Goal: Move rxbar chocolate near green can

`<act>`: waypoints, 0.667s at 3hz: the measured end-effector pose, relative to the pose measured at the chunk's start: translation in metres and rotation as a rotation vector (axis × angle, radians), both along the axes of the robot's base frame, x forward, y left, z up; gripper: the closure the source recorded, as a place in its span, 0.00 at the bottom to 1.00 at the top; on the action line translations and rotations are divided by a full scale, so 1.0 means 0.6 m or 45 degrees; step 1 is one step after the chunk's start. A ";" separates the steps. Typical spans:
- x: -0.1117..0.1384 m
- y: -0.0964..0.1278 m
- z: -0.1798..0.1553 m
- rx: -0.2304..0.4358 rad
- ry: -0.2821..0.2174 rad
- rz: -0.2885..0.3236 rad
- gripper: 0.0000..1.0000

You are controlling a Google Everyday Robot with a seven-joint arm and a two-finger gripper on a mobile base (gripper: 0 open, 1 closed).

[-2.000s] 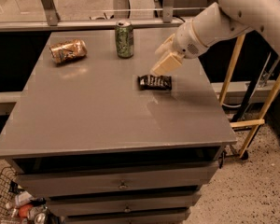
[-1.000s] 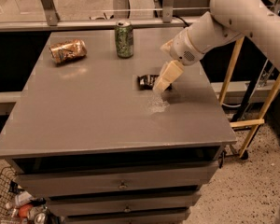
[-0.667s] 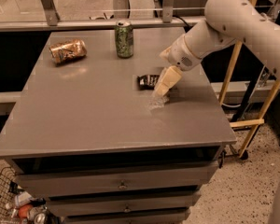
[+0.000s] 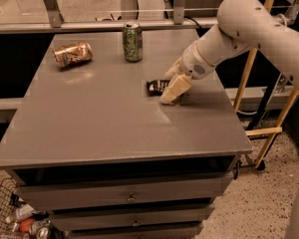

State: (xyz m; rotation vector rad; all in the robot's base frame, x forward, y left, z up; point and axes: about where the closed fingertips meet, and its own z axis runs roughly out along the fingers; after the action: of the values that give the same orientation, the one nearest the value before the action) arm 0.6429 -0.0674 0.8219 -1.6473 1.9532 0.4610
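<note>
One small flat snack bar in a glossy black wrapper, the rxbar chocolate, lies flat on the grey table top, toward two o'clock of its middle. The pale gripper on the white arm is down at the bar's three o'clock end, covering it; it is half open and closing, but whether it has hold of the bar I cannot tell. The slim green can with a silver top stands upright at about eleven o'clock from the bar, with bare table between them. A copper-coloured can lies on its side at the green can's eight o'clock. By my judgement the gripper has reached the bar, but carrying it toward eleven o'clock and setting it beside the green can are left.
</note>
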 end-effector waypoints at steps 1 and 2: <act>-0.001 -0.001 0.003 0.001 -0.004 0.000 0.72; -0.001 -0.001 0.008 0.001 -0.004 0.000 0.95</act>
State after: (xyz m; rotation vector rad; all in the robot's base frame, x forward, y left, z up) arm 0.6424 -0.0678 0.8266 -1.6469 1.9503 0.4589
